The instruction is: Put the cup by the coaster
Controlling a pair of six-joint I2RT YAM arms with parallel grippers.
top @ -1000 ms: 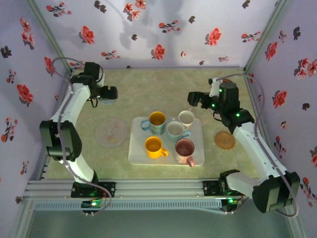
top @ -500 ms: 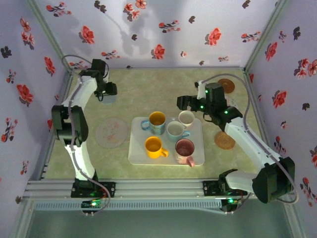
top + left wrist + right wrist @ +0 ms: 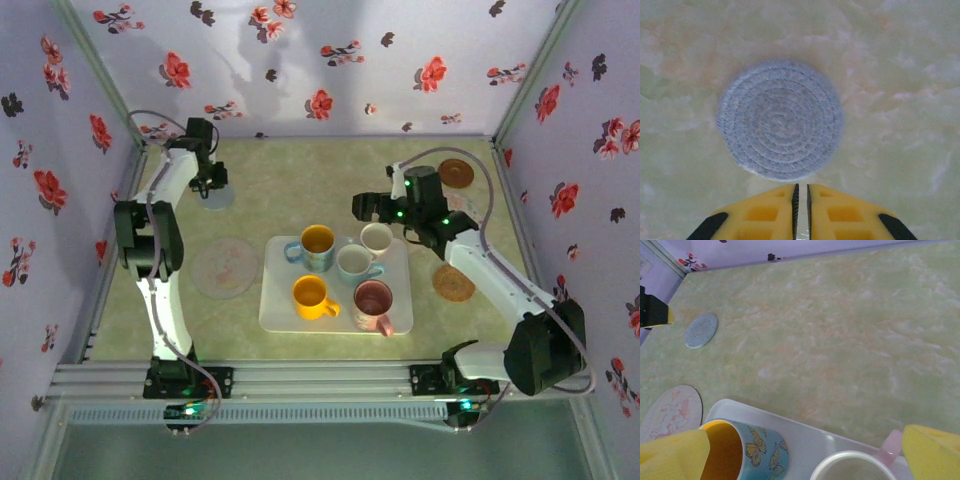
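Cups [image 3: 355, 262] all sit on the tray [image 3: 282, 312], none gripped. Left gripper [image 3: 801, 189] has just shut its jaws, empty, above the grey coaster [image 3: 780, 120]. Right gripper [image 3: 362, 207] has swung in, jaws wide, likely for the pickup.

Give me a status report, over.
Left pincer shut, empty, at blue coaster. Right pincer open above tray. Five cups on tray, none held. Nothing blocking.

butterfly cup [image 3: 762, 452]: base was cut off, left side hidden by finger [image 3: 672, 455] | white cup [image 3: 852, 467]: body was cut off
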